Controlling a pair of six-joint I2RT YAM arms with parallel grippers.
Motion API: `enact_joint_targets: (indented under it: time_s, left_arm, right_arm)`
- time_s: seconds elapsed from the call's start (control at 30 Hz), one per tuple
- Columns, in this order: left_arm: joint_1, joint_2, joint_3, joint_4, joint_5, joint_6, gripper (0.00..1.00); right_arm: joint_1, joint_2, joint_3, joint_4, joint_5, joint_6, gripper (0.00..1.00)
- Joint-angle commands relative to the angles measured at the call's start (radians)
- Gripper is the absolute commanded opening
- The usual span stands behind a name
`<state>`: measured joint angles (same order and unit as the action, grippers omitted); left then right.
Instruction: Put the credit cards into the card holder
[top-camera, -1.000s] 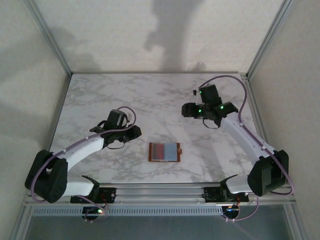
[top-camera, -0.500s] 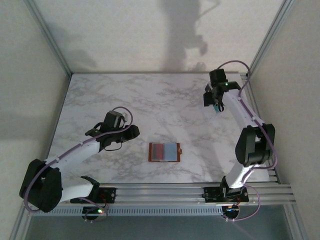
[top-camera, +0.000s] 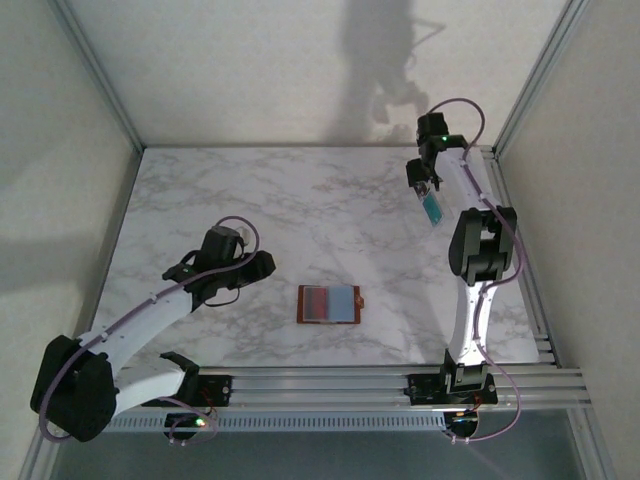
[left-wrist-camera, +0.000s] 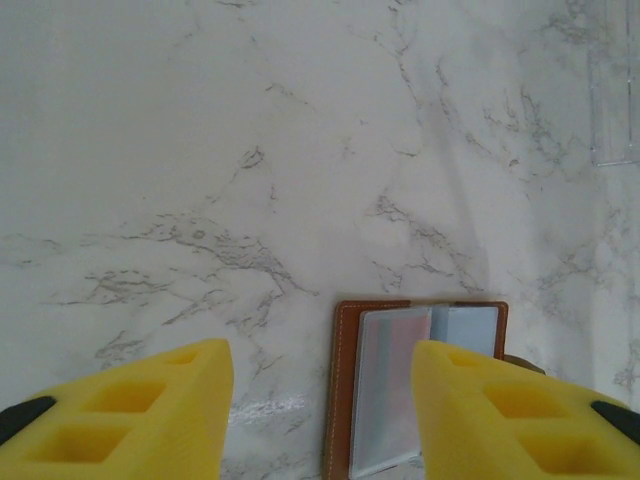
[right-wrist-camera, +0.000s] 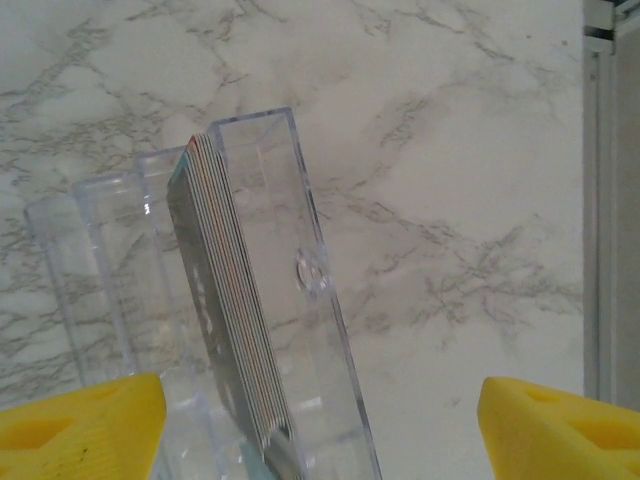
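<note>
The card holder (top-camera: 329, 304) lies open and flat near the table's front middle, brown with a snap tab on its right. Its pockets show a red card (top-camera: 315, 302) and a pale blue card (top-camera: 343, 302). My left gripper (top-camera: 260, 266) hovers to its left, open and holding nothing. In the left wrist view the card holder (left-wrist-camera: 352, 400) lies below the left gripper (left-wrist-camera: 320, 420), partly behind the right finger. At the far right, my right gripper (top-camera: 427, 188) hangs open over a stack of credit cards (right-wrist-camera: 232, 330) standing on edge in a clear tray (right-wrist-camera: 320, 330).
The clear tray (top-camera: 433, 211) sits close to the right rail (top-camera: 510, 230) of the frame. A corner of the clear tray (left-wrist-camera: 613, 95) shows at the upper right of the left wrist view. Bare marble table (top-camera: 250, 200) spreads between the arms.
The right arm has swung from mid-table to the far right, over the tray, and its jaws have widened. The left gripper has opened and drawn slightly left. The card holder has not moved.
</note>
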<state>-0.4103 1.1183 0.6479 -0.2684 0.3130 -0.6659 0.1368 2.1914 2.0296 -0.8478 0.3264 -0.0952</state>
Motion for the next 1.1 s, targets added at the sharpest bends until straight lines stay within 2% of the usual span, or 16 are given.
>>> enact_joint_targets:
  time_s: [0.0,0.3,0.6,0.87,1.07]
  left_arm:
    - [0.008,-0.030,-0.019,-0.039,-0.051,-0.027,0.50]
    - [0.008,0.005,0.006,-0.060,-0.057,-0.002,0.52]
    - [0.008,0.069,0.033,-0.051,-0.038,0.018,0.53]
    - [0.007,0.101,0.036,-0.045,-0.038,0.029,0.53]
    - [0.007,0.128,0.024,-0.051,-0.030,0.045,0.54]
  right_arm:
    - [0.002,0.062,0.080,-0.082,-0.014,-0.034,0.83]
    - [0.002,0.117,0.114,-0.074,0.174,-0.052,0.81]
    - [0.005,0.097,0.117,-0.061,0.177,-0.042,0.76]
    - [0.008,0.089,0.104,-0.063,0.189,-0.049,0.55]
    - [0.008,0.089,0.110,-0.067,0.227,-0.052,0.49]
